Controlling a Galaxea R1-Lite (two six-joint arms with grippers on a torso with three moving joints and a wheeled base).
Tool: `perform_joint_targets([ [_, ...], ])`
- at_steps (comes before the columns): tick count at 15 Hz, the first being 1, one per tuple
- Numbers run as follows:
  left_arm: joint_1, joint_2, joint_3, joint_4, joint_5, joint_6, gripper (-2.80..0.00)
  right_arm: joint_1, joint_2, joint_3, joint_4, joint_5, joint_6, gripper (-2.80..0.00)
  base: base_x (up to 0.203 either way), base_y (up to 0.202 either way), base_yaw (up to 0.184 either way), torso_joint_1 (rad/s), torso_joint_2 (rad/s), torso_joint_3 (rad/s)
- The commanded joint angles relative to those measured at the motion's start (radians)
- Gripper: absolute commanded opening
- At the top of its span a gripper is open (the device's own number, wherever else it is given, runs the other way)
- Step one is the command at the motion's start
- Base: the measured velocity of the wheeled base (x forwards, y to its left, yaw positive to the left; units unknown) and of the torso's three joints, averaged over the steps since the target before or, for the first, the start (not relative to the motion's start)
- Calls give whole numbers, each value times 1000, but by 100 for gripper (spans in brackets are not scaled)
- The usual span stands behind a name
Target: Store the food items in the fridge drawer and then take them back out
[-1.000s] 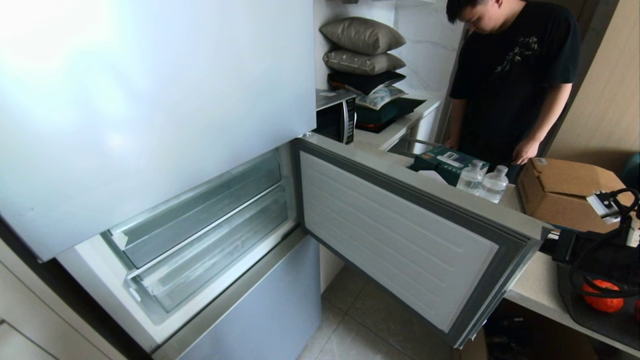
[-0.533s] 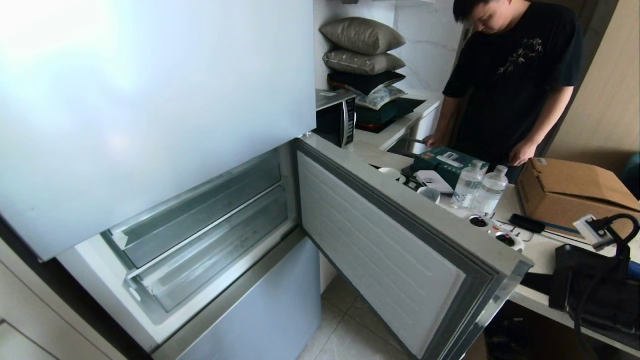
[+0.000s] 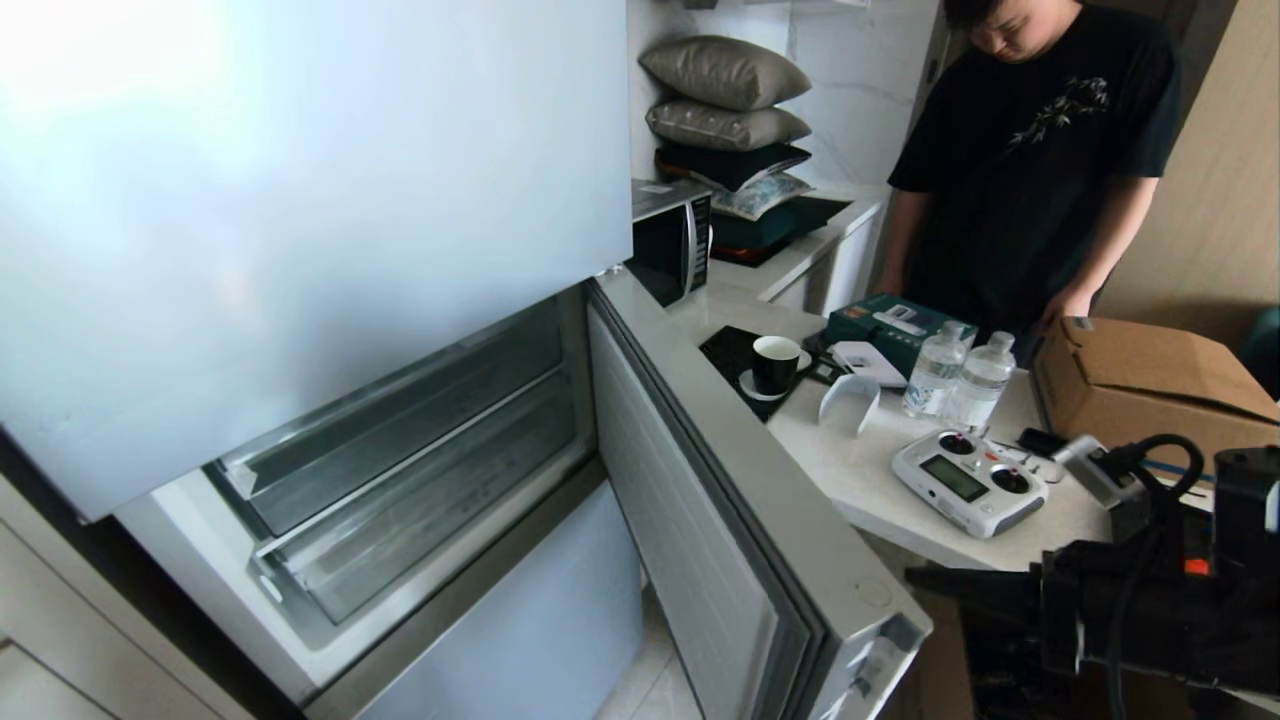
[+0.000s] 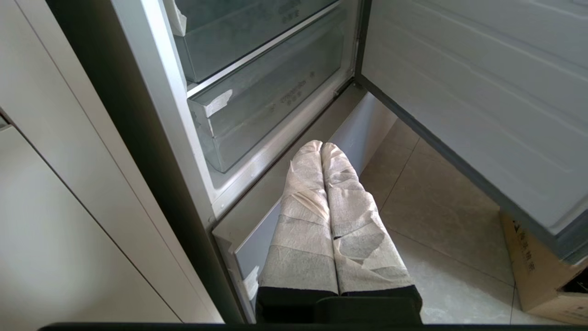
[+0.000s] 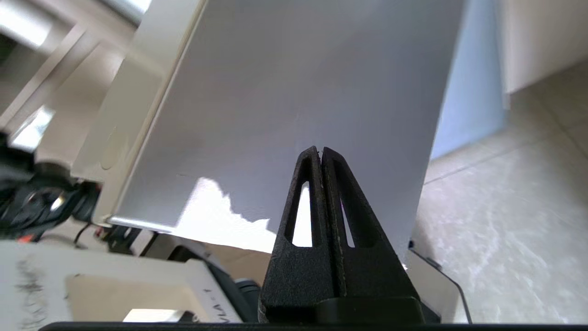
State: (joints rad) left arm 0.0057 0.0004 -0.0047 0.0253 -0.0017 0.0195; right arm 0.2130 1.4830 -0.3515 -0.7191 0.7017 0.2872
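Fingers of the right gripper (image 5: 320,154) press together, holding nothing, tips at the grey outer face of the open fridge door (image 3: 760,520). Low before the fridge, the left gripper (image 4: 321,147) hangs with its wrapped fingers likewise closed and empty. Beyond it, two clear fridge drawers (image 3: 430,480) sit pushed in, ribbed floors bare; only a bit of one fruit is visible in any view. Further back, on the table (image 3: 860,480), a cup (image 3: 775,363), bottles (image 3: 960,375) and a remote (image 3: 968,482) crowd the door's edge, a person (image 3: 1030,170) standing behind. Risk: closed fingers sliding off the smooth panel could send the door into that clutter.
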Motion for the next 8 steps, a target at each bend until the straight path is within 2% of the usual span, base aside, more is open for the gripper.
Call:
perform_joint_targets([
  [1,0,0,0,1,0,0,-280,57,64,-40,-5,-3,2,-280,0,0,0,0,0,0],
  [2,0,0,0,0,0,0,-280,96,108,-80,-5,-31,1,-280,0,0,0,0,0,0],
  [6,0,0,0,-1,0,-1,-280,293,293,-285,-5,-224,-3,-280,0,0,0,0,0,0],
  [8,0,0,0,0,0,-1,-280,372,388,-409,-5,-285,-4,-280,0,0,0,0,0,0],
])
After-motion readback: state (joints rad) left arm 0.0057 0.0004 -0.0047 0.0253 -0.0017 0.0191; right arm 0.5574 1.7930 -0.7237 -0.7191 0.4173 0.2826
